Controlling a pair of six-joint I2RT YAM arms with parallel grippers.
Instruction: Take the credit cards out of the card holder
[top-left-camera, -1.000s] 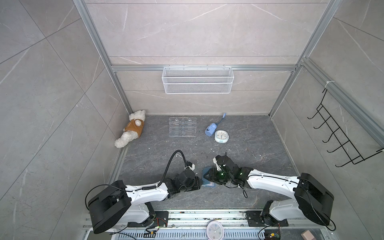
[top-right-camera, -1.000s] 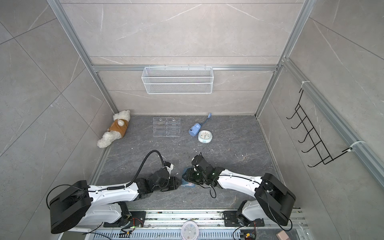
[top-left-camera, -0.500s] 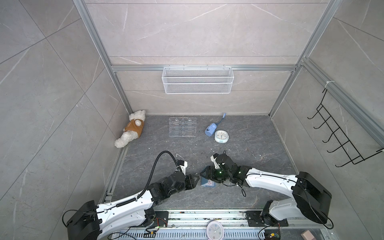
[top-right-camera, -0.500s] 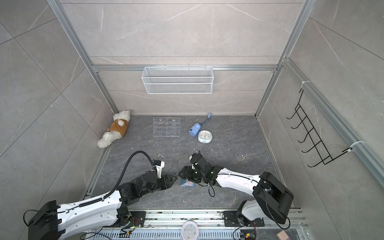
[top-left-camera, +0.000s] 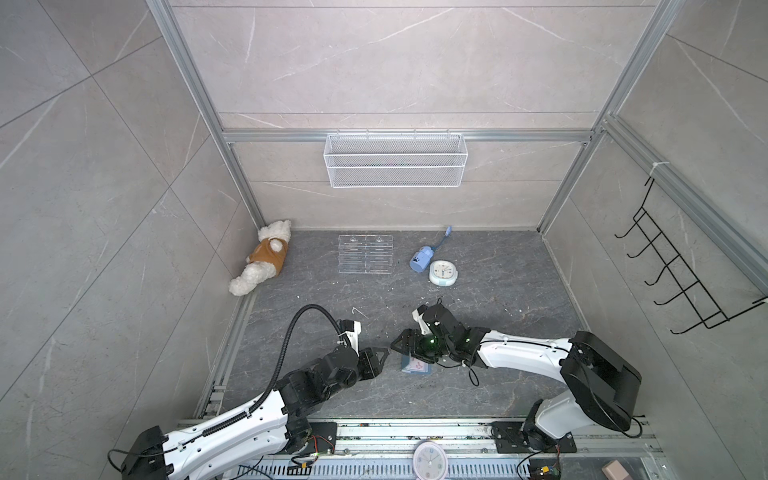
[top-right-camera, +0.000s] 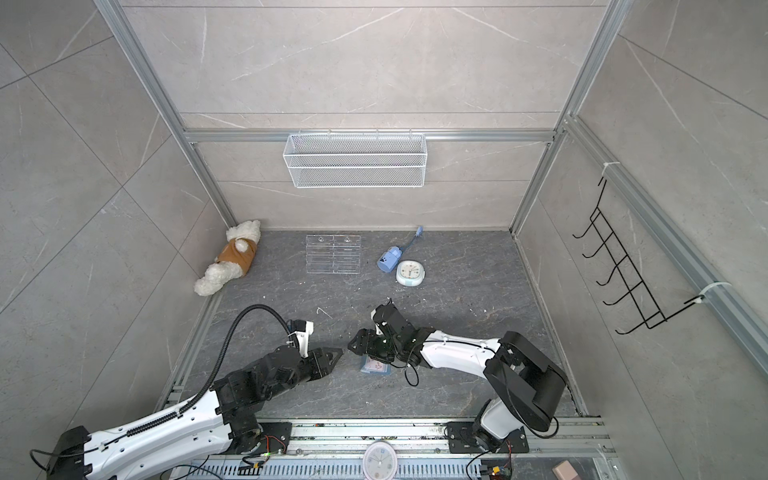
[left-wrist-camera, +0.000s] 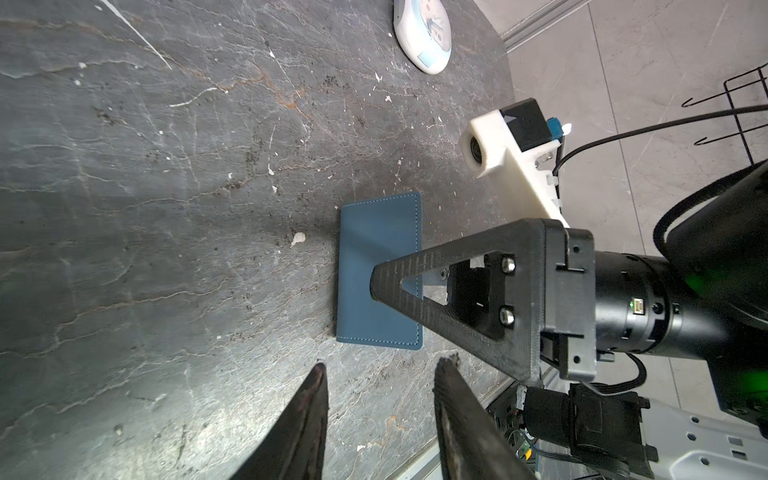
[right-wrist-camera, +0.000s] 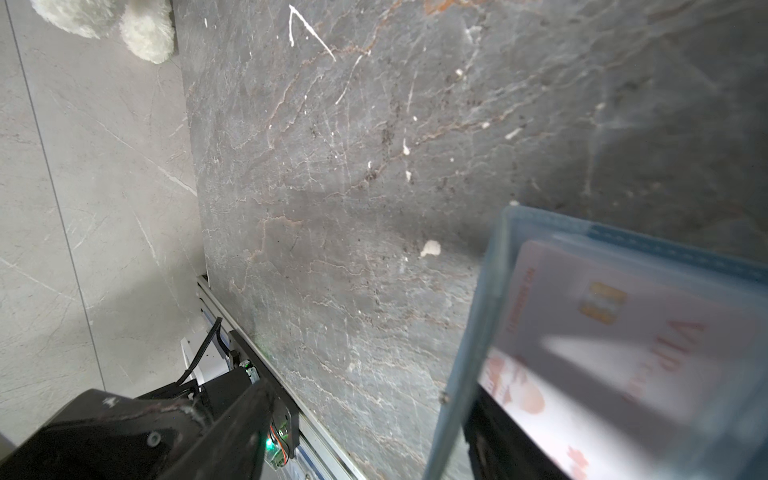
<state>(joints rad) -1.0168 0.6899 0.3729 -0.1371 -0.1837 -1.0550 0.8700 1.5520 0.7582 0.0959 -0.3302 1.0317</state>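
Card holder (top-left-camera: 417, 367) lies open on the dark stone surface (top-left-camera: 511, 374) near the front rail. We see a pink-white credit card (right-wrist-camera: 615, 340) inside its clear sleeve. Right gripper (top-left-camera: 402, 341) hangs at the holder's edge, jaws wide, clamping nothing. Left gripper (left-wrist-camera: 380, 365) hovers above the surface, left of the holder, jaws partly apart, empty. Alarm clock (top-left-camera: 443, 273) is well apart, toward the back.

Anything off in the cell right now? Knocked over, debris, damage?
Minor only. White flecks litter the dark floor, and the plush bear lies tipped on its side in the far-left corner. The card holder is open, with a card inside its clear sleeve. No damage visible.
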